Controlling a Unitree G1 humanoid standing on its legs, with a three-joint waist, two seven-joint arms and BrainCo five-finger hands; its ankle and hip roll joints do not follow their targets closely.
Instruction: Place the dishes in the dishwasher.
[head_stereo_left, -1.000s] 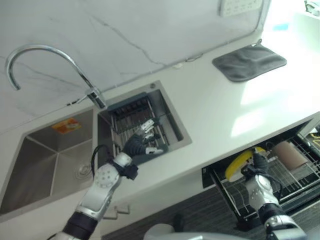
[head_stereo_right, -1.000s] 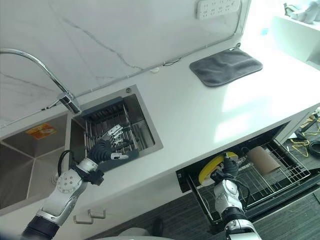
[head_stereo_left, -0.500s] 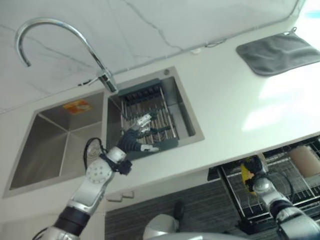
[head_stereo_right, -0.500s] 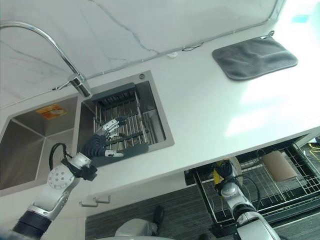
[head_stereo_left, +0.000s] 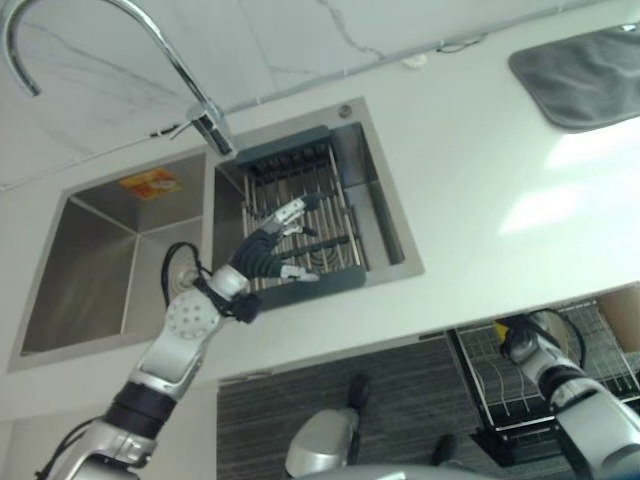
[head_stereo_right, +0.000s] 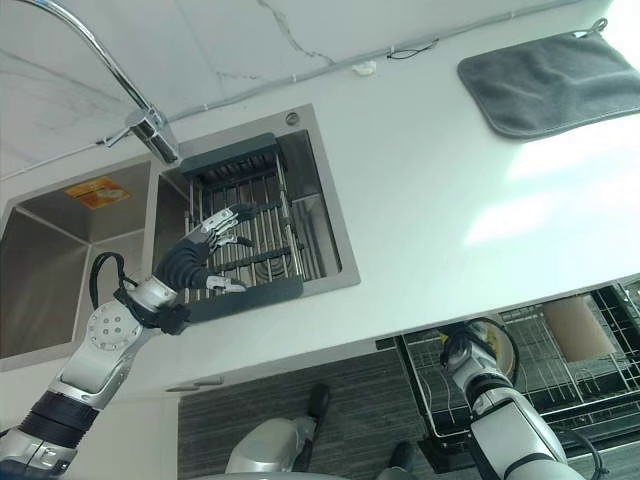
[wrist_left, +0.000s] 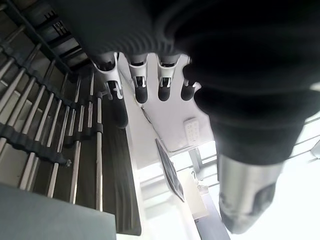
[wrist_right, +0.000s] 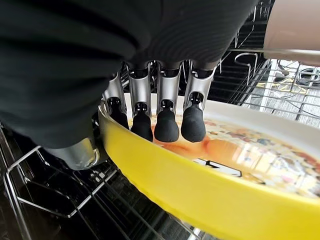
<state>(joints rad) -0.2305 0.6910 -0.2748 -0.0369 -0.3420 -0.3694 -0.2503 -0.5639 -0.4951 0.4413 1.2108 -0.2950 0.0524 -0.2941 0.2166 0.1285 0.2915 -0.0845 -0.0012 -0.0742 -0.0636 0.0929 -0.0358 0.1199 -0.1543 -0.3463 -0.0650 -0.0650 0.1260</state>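
A yellow-rimmed plate with a printed picture on its face stands on edge over the dishwasher's wire rack. My right hand is shut on it, fingers curled over the rim. From the head, that hand sits at the left end of the pulled-out dishwasher rack, just under the counter edge, and the plate is mostly hidden there. My left hand hovers open over the dark dish rack in the right sink basin, holding nothing; its fingers are spread above the bars.
A tan cup lies in the dishwasher rack to the right of the plate. A curved faucet rises behind the double sink. A grey cloth lies on the white counter at the far right.
The camera has moved, so the whole picture has shifted. The yellow plate now shows far less below the counter edge. My left hand has shifted a little over the sink rack.
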